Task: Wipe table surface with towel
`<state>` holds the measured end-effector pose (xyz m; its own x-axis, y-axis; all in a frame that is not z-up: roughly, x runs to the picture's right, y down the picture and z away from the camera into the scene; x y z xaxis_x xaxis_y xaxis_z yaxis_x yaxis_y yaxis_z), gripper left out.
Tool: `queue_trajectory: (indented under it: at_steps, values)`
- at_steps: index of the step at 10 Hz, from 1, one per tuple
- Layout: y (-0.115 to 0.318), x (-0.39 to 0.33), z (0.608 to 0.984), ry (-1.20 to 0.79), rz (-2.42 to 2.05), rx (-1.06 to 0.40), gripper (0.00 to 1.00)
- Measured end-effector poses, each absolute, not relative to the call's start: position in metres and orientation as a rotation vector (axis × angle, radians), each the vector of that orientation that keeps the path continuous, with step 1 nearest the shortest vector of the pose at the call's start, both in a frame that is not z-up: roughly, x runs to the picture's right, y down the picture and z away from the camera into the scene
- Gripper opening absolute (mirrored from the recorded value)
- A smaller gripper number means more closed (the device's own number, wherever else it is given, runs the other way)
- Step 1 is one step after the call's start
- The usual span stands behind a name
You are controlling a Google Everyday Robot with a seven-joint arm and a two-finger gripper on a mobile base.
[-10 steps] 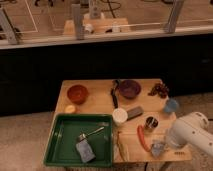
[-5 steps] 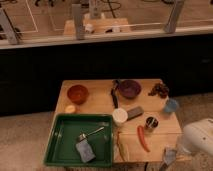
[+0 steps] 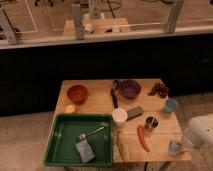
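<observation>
A wooden table (image 3: pixel 100 102) stands in the middle of the camera view. A blue-grey folded towel (image 3: pixel 85 151) lies in the green tray (image 3: pixel 60 145) on the table's front left, beside a metal spoon (image 3: pixel 92 133). My white arm (image 3: pixel 201 134) comes in from the lower right. My gripper (image 3: pixel 175 147) is at the table's front right corner, right of a red chili (image 3: pixel 143 137) and far from the towel.
On the table are an orange bowl (image 3: pixel 76 93), a purple bowl (image 3: pixel 129 88), a black utensil (image 3: pixel 114 95), a dark bunch (image 3: pixel 159 90), a blue cup (image 3: pixel 171 105), a white cup (image 3: pixel 119 116), a grey block (image 3: pixel 134 112), a metal can (image 3: pixel 150 123) and a yellow fruit (image 3: pixel 70 108). A dark counter wall stands behind.
My arm has drawn back to the right and down, from over the table's front right part to its corner. The things on the table have not moved.
</observation>
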<state>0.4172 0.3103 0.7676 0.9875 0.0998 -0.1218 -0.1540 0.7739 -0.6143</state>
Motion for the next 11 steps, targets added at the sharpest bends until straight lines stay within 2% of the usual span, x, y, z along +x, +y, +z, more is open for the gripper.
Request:
queue_trajectory:
  at_steps: [3, 5, 8, 11]
  values:
    - [0.279, 0.379, 0.783, 0.048, 0.133, -0.629, 0.04]
    - [0.273, 0.352, 0.787, 0.021, 0.104, -0.627, 0.04]
    - [0.288, 0.318, 0.78, -0.007, 0.046, -0.641, 0.04]
    - [0.316, 0.327, 0.765, 0.016, 0.03, -0.671, 0.04]
